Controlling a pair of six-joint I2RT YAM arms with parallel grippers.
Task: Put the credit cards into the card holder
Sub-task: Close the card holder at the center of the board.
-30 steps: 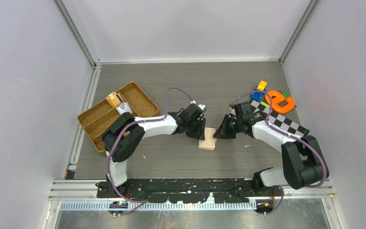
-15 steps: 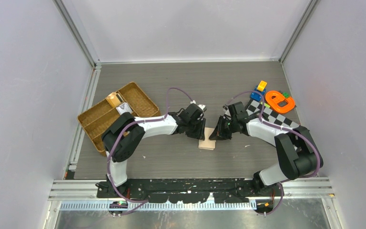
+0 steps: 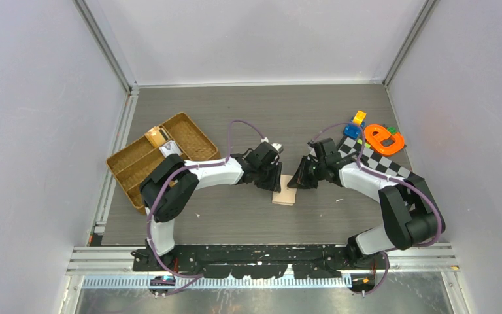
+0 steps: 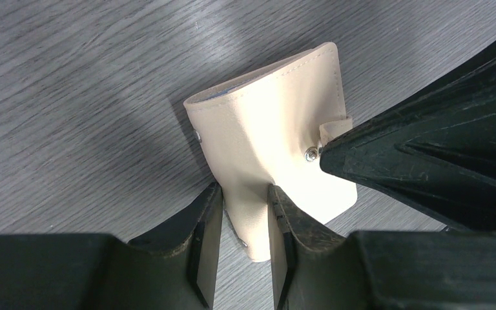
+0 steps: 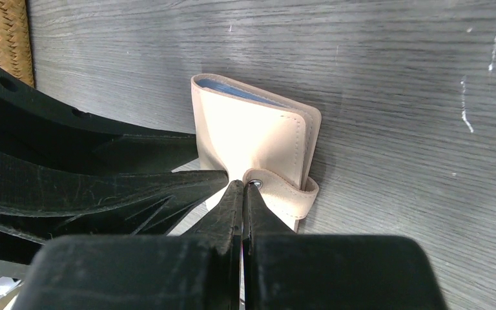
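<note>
The peach-beige card holder (image 3: 285, 195) lies folded on the table between both grippers. My left gripper (image 3: 275, 180) is shut on its near edge, and in the left wrist view the leather (image 4: 278, 129) bulges between my fingers (image 4: 245, 194). My right gripper (image 3: 295, 184) is shut and empty. Its tips (image 5: 242, 184) press on the snap-button tab (image 5: 284, 190) of the card holder (image 5: 252, 129). A light blue card edge (image 5: 232, 88) shows inside the fold. The grey-silver card is hidden.
A brown wicker tray (image 3: 131, 171) with two small items stands at the left. An orange toy (image 3: 384, 139), blue and yellow blocks (image 3: 355, 124) and a checkered board (image 3: 392, 169) lie at the right, behind my right arm.
My right gripper has shifted slightly left at the card holder and now rests its shut tips on the snap tab. The left gripper has stayed in place on the card holder.
</note>
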